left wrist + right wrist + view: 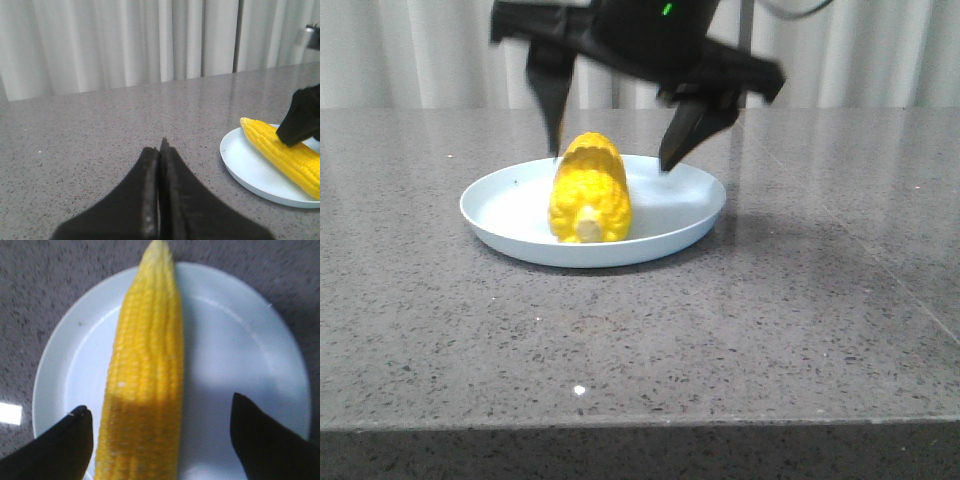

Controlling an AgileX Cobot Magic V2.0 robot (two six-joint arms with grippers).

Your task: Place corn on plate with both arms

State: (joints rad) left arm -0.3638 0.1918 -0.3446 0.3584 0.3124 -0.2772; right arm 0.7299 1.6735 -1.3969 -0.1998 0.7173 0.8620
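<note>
Yellow corn (589,190) lies lengthwise on plate (500,195), stub toward camera; right gripper (613,135) open, moving in to grasp it.

place: lab-like test bench | grey speckled stone table (770,330) | pale curtains (100,45)

Corn (590,190) on plate (500,205).

Glossy plastic plate (685,215), speckled polished stone table (720,330)
</note>
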